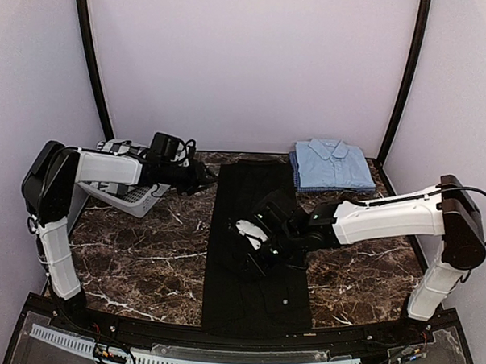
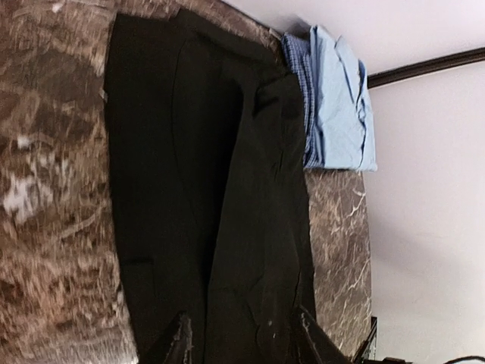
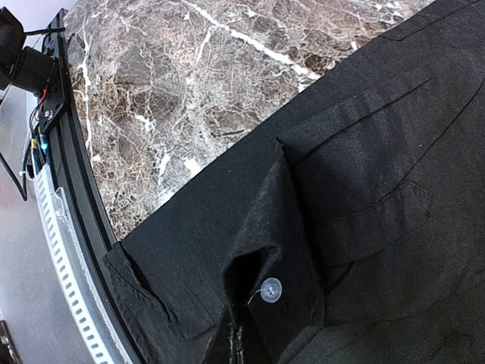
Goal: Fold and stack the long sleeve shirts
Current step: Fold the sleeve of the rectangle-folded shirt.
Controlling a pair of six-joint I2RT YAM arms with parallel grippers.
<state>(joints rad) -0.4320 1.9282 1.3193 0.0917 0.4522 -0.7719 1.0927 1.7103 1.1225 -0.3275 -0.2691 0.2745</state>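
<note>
Black shirt (image 1: 258, 295) lies in a long strip down the middle of the table (image 1: 143, 258), running from the far side to the near edge. The light blue shirt (image 1: 332, 164) sits folded at the far right corner, just beside the strip's far end. The right gripper (image 1: 253, 239) is down on the middle of the black shirt, closed on a raised fold of cloth that hides its fingertips; a white button (image 3: 270, 289) shows beside that fold. The left gripper (image 1: 207, 180) hovers at the strip's far left corner, jaws part open and holding nothing, with the dark cloth below them. A white basket (image 1: 133, 197) stands at the far left.
</note>
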